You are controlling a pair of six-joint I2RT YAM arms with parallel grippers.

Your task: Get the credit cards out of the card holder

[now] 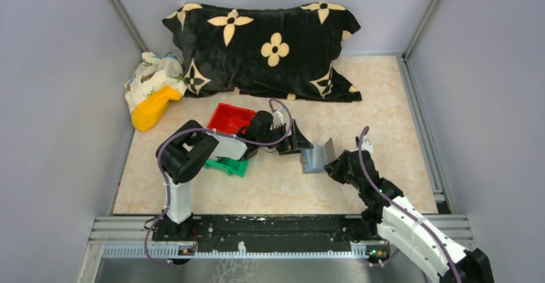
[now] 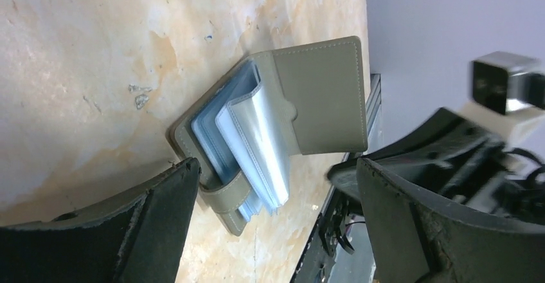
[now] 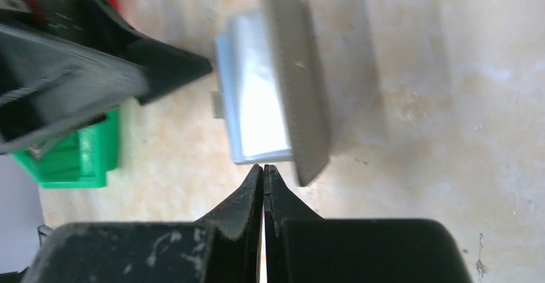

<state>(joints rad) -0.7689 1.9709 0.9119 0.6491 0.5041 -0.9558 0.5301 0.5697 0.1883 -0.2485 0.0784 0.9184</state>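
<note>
One card holder (image 1: 316, 159) lies open in the middle of the bench (image 1: 270, 186).
Its stiff grey cover stands up on the right, so the open side faces left, and shiny see-through sleeves (image 2: 254, 141) fan out inside. The left fingers (image 2: 160, 219) are spread wide beside it. The right fingers (image 3: 247, 199) are pressed together, holding nothing. One red bin (image 1: 225, 112) and one green bin (image 1: 228, 166) sit further left.

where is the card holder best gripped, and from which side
Probably the raised cover flap of the card holder, pinched at its free edge from above. It stands clear of the table, while the other half lies flat.
</note>
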